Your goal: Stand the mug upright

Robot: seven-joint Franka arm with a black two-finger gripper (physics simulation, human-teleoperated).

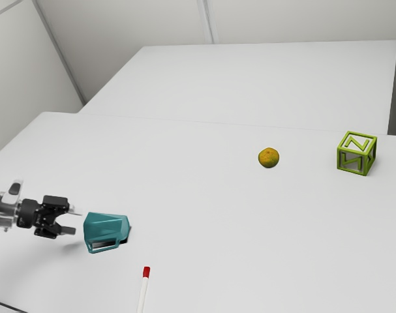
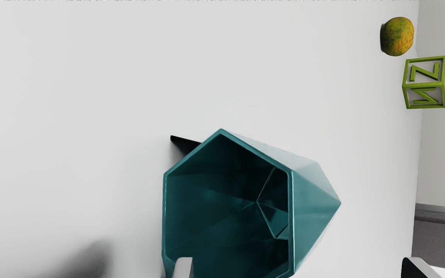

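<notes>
From where I stand, the teal mug point(image 1: 106, 226) is lying over on its side on the white desk point(image 1: 204, 195), off toward the exterior view's left, and it isn't upright. Its open mouth is turned to the arm point(image 1: 2, 212), and its angular handle point(image 1: 105, 248) sticks out along the near side, low by the desk. The fingers point(image 1: 68, 230) stand well apart just short of that mouth, with nothing clamped between them, and a bit of bare desk shows in the gap between them and the rim. Look from the wrist and you see right down into the mug, its six-cornered rim facing the hand; one finger overlaps the edge of the mouth in that view, while the other sits out past the mug's side. A soft shadow falls on the desk under the hand. Nearer to me than the mug lies a slim white stick with a red end point(image 1: 146, 272), running out of the exterior view at the bottom. Well away, toward the exterior view's right, there's a small orange fruit with greenish patches point(image 1: 269, 158), and past it a green-framed letter block point(image 1: 356, 155) with a Z-like shape on its top face
</notes>
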